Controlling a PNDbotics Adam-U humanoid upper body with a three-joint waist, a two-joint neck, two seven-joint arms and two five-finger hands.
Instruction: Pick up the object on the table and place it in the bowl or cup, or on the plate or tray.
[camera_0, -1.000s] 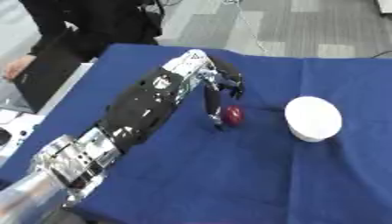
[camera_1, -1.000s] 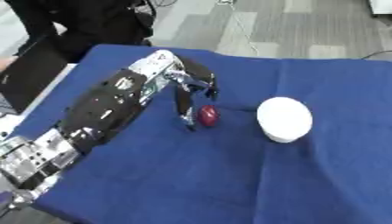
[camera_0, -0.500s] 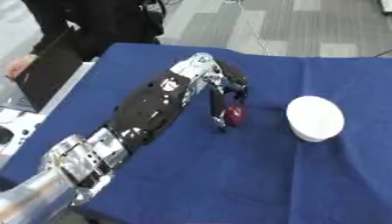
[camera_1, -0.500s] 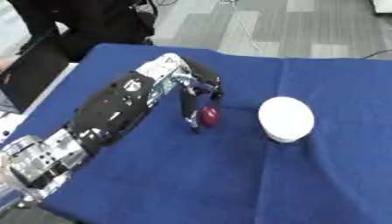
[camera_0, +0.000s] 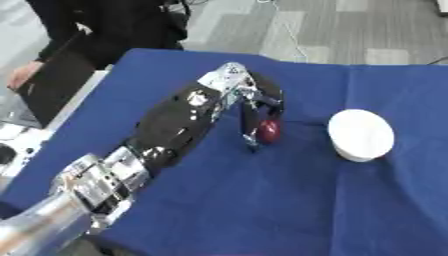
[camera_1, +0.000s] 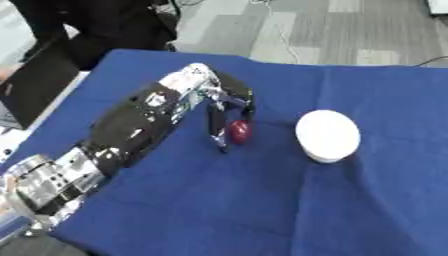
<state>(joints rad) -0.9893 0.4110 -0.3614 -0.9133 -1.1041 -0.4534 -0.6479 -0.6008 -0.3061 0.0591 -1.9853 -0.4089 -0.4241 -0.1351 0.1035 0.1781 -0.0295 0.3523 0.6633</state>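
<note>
Blue cloth over the worktop (camera_0: 289, 200), grey carpet-tiled floor (camera_0: 350, 30) beyond its far edge, thin cable (camera_0: 293, 42) trailing across the floor, dark laptop (camera_0: 48, 87) at the left side

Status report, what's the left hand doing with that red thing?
Left hand curled round the red object, still on the blue table. Right hand not in view. White bowl to the right, path clear.

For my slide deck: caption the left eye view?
Left hand curls around small dark-red round object on blue tablecloth, beside white bowl.
</note>
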